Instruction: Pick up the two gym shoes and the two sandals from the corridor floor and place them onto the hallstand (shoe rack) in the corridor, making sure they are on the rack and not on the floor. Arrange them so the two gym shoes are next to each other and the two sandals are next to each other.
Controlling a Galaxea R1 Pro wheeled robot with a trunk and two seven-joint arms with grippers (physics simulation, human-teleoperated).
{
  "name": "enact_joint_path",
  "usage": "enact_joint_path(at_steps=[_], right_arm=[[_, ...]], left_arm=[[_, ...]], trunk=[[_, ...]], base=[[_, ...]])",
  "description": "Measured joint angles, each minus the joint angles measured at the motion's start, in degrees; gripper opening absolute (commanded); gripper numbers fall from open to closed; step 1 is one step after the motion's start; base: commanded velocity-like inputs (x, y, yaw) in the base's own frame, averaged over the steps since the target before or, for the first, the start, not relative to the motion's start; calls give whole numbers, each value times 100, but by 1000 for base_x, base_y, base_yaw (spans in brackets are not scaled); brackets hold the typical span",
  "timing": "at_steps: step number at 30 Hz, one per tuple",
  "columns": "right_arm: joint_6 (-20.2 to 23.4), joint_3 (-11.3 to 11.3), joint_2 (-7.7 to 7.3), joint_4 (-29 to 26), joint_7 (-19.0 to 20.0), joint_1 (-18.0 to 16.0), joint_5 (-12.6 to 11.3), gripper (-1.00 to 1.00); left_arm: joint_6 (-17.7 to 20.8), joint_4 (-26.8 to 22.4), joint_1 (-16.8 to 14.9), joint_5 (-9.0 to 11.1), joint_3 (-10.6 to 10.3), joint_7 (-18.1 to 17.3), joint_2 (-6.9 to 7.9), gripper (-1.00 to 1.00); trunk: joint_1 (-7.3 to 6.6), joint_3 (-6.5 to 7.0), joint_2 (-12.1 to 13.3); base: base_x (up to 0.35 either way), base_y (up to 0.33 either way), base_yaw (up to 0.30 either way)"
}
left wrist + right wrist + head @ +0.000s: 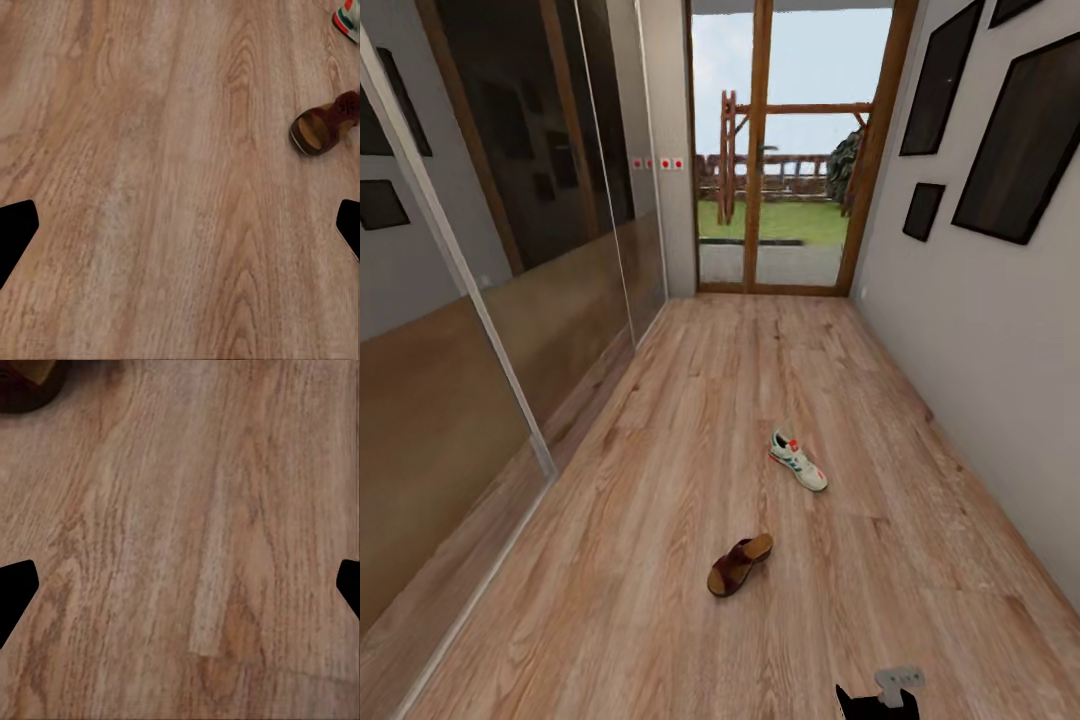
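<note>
A narrow corridor runs ahead to a wood-framed glass door (795, 150) with a lawn and fence beyond. Mirrored sliding panels (510, 250) line the left wall, and dark framed pictures (1015, 140) hang on the pale right wall. The corridor floor (660, 450) is light brown wood-grain plank.

One gym shoe (798, 460), white with green stripes and a red-orange patch, lies on the floor near the middle of the corridor, somewhat toward the right wall. One sandal (739, 565), dark brown with a tan sole, lies on the floor nearer the robot, well apart from the gym shoe. In the left wrist view the sandal (326, 127) shows off to one side, with a corner of the gym shoe (347, 19) beyond it.

The left gripper (180, 229) hangs over bare planks with its fingers (15, 229) spread wide, grasping nothing. The right gripper (180, 589) is likewise released above bare floor. A dark part of the robot (880, 700) shows at the bottom edge of the head view.
</note>
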Motion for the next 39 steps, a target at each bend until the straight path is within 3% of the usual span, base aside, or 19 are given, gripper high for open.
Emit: enact_joint_path(at_steps=[39], right_arm=[[3, -16, 17, 7, -33, 0, -26, 100]], left_arm=[[0, 0, 0, 0, 0, 0, 0, 100]], trunk=[[0, 54, 0]], base=[[254, -169, 0]])
